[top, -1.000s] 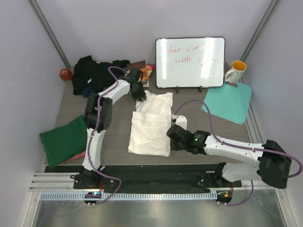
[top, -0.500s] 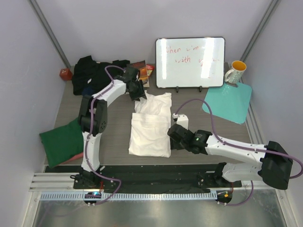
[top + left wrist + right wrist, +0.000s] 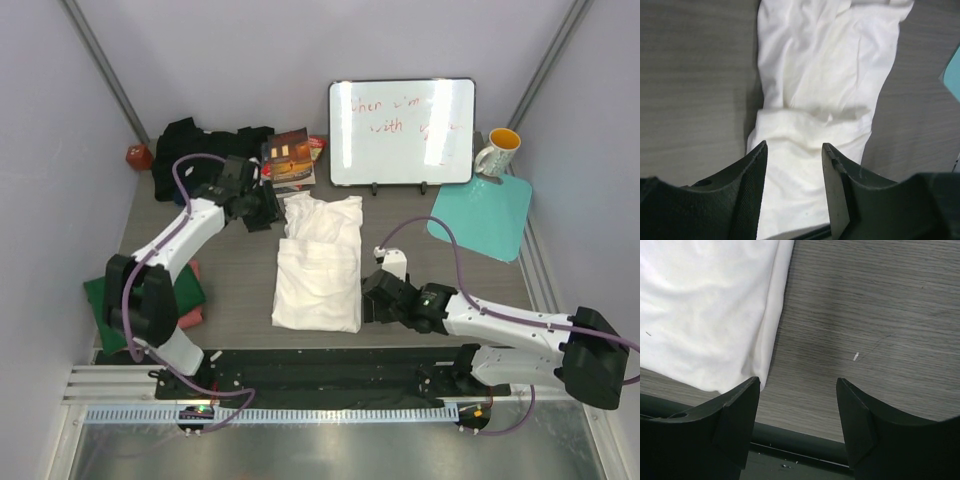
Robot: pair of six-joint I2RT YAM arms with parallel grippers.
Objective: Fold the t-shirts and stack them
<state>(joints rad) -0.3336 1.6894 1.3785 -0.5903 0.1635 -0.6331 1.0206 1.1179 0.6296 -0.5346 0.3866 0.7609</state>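
Where the white t-shirt (image 3: 318,270) lies: mid-table, long and narrow, its sides turned in; the far end is rumpled, the near end flat.
Step in hand: the lengthwise fold is judged made; a crosswise fold, far end over near, is judged due.
How it is best done: the far rumple should be smoothed first, or a bulge will be folded in. Both far corners should be pinched low and together, lifted just clear, then laid so the edges meet at the near hem.
Left gripper (image 3: 794,147): jaws spread, nothing pinched. Cloth is seen beyond the gap; from above, the gripper is placed just beside the shirt's far left corner.
Right gripper (image 3: 797,382): jaws spread over the bare table (image 3: 240,280). The shirt's near right edge is seen just beside one finger, not between the two.
Other shirts: a black heap (image 3: 195,150) at the far left; a green shirt (image 3: 110,300) with a pink shirt (image 3: 193,300) against it at the near left, all well apart from the white one.
Surroundings: books (image 3: 290,158), whiteboard (image 3: 402,130), mug (image 3: 497,152), teal mat (image 3: 485,215) along the far and right sides.
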